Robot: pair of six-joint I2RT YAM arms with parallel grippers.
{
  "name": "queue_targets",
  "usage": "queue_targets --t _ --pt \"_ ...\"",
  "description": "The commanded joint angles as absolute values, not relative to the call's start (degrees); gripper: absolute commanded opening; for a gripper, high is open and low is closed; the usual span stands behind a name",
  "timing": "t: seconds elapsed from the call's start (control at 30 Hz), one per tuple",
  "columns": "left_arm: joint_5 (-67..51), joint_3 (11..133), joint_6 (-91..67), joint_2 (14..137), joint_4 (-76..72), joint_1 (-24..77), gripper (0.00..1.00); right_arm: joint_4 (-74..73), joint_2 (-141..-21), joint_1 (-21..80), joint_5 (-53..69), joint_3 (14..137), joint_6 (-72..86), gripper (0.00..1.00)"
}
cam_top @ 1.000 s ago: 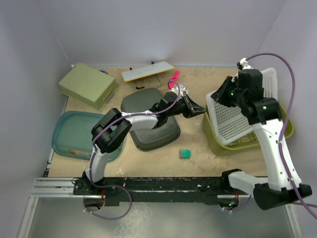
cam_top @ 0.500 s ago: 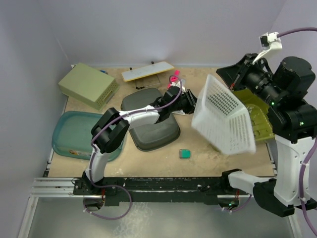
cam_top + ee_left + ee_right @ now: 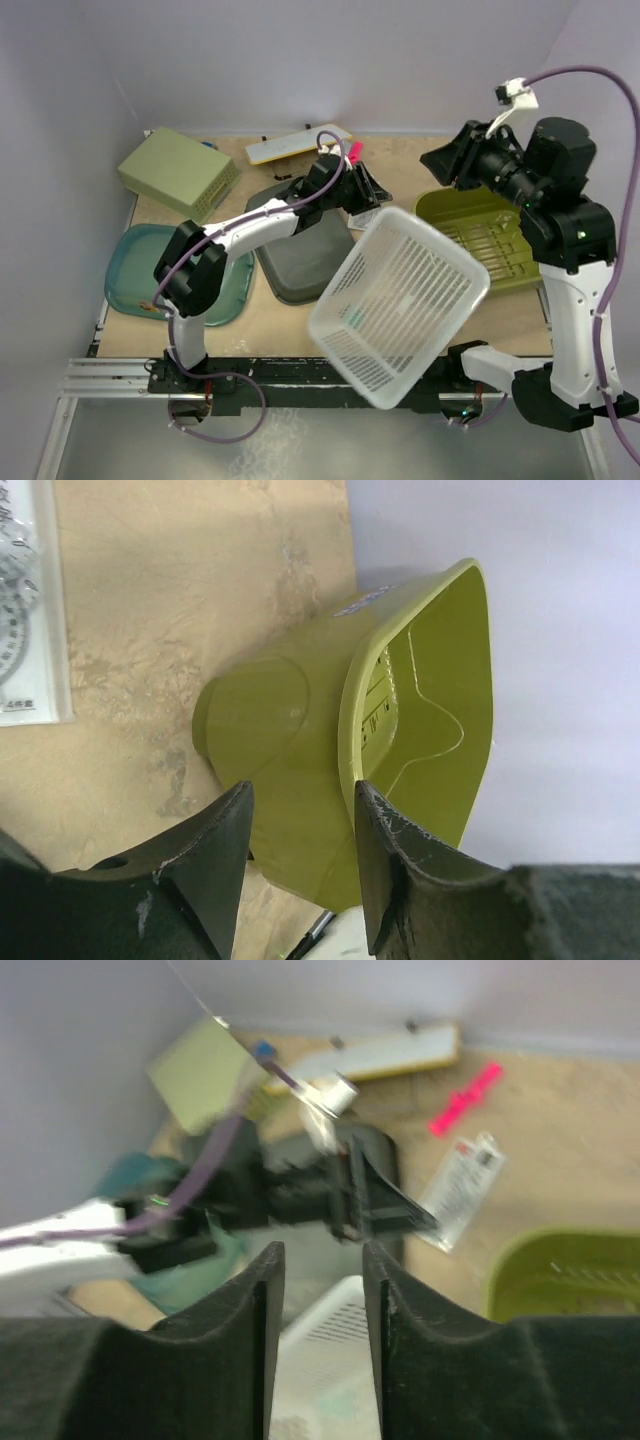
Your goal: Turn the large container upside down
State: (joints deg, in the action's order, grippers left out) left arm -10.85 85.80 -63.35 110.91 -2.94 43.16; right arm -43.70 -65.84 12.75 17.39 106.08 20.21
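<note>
large container (image 3: pixel 480 235) is sitting right of centre in the top view, open side facing up, slotted base showing, so not flipped yet. left gripper (image 3: pixel 368 195) is hanging at upper centre above the far end of the dark grey tub (image 3: pixel 300 262), well apart from the container. In the left wrist view its fingers (image 3: pixel 215 865) are standing about half open with nothing between them (image 3: pixel 300 792). Beyond the gap the container (image 3: pixel 300 710) is filling mid-frame, with a white label (image 3: pixel 362 602) near its rim. right gripper (image 3: pixel 432 162) is hovering high over the container's upper left corner. In the right wrist view its fingers (image 3: pixel 262 1290) are showing a narrow gap (image 3: pixel 320 1255), gripping nothing, and the container's corner (image 3: pixel 560 1270) is at lower right. white mesh basket (image 3: pixel 400 300) is tilting across lower centre, overlapping the base rail. Neither gripper is touching it, and I can't tell whether it's resting on anything. Upside-down pale green basket (image 3: pixel 180 172) is sitting upper left, teal tray (image 3: pixel 140 270) at left.
</note>
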Motion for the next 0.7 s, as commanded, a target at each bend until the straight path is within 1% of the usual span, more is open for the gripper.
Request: queue_targets --t 0.0,0.13,0.23,0.3,0.5,0.67 --pt "-9.9 84.3 -61.8 105.5 -3.0 41.5 0.42 -49.3 -63.8 12.8 9.3 99.0 16.7 0.42" --pt "-10.1 85.2 -61.0 104.3 -1.6 39.5 0.43 -50.7 -61.0 12.8 8.5 93.1 15.8 0.5" --pt "-9.7 86.8 -59.5 102.7 0.3 38.0 0.43 -52.8 -60.0 12.9 6.8 91.4 14.6 0.59" --pt "-8.5 88.7 -57.1 101.5 3.2 37.8 0.43 -54.4 -59.8 12.8 6.4 90.6 13.7 0.61" --pt "-5.3 91.1 -47.7 96.1 13.1 37.8 0.44 -57.0 -58.1 12.8 6.1 85.3 12.5 0.66" --pt "-5.3 89.1 -37.3 90.3 24.3 38.7 0.44 -56.9 -57.6 12.8 -0.9 79.6 16.5 0.67"
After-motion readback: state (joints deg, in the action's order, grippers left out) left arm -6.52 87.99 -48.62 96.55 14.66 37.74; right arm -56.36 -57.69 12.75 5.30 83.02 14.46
